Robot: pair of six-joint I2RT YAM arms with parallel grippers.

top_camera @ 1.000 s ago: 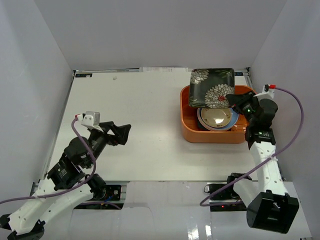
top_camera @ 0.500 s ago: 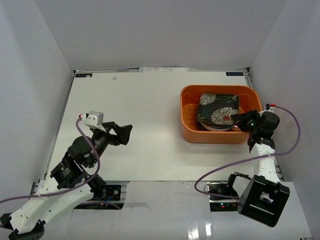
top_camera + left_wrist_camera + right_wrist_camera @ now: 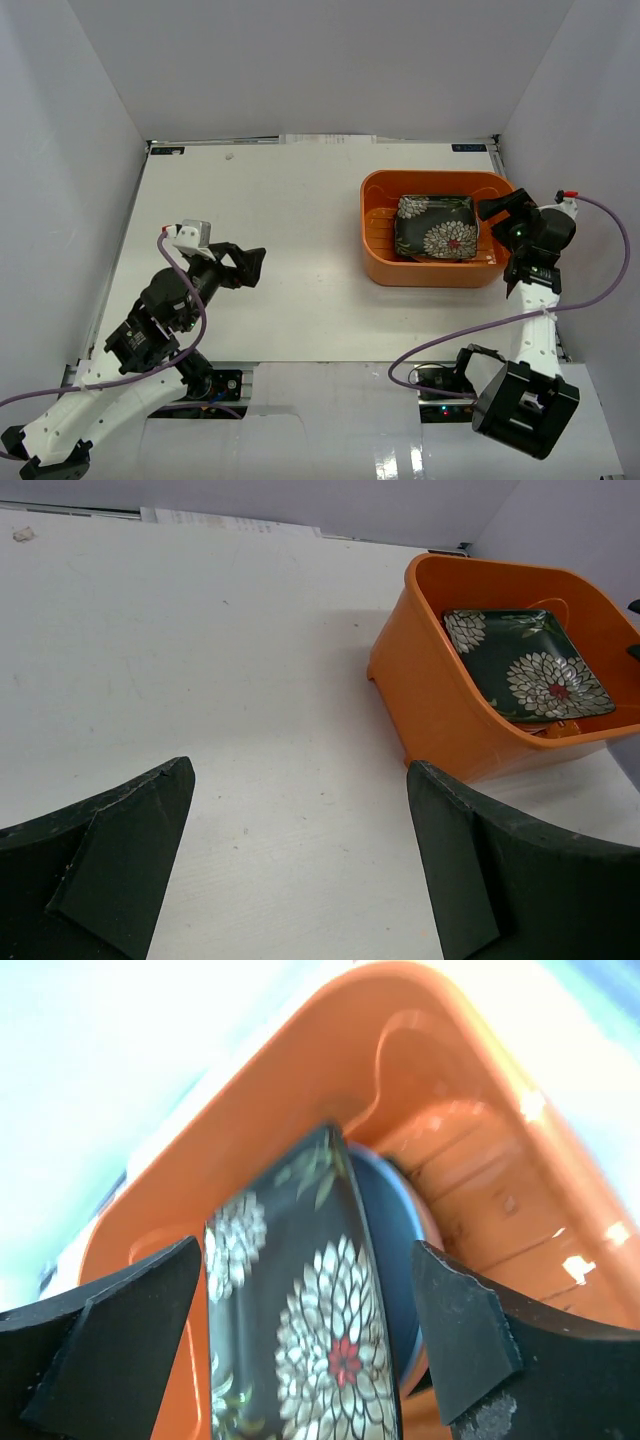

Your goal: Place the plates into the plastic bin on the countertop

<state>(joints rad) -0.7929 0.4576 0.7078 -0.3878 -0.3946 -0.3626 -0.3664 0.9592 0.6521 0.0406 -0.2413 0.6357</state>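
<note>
**A:** Jaws first. How do the right jaws stand?

**B:** Spread wide, gripping nothing. They hang over the right end of the bin (image 3: 372,215). The right wrist view looks down between them onto the floral plate (image 3: 435,226), which touches neither one.

**A:** So where is that plate?

**B:** Inside the bin, lying nearly flat on top of a stack. The rim of a blue plate (image 3: 395,1230) shows from under one edge. I judge that the square plate rests on round ones, which is why its corners overhang them.

**A:** And the left jaws?

**B:** Wide apart as well, and empty. They hover over bare counter (image 3: 270,200), well apart from the bin and facing it. The left arm (image 3: 150,330) looks parked, probably because the right arm (image 3: 540,320) sits much nearer the bin.

**A:** What else is around?

**B:** I see no plate outside the bin, so the task looks near its end.

**A:** Does anything stand in the way?

**B:** The bin's right wall sits just under the right jaws. The grey side wall (image 3: 590,120) is close beside that arm, and a purple cable (image 3: 600,250) loops next to it. Lifting clear of the rim before pulling away seems wise.
</note>
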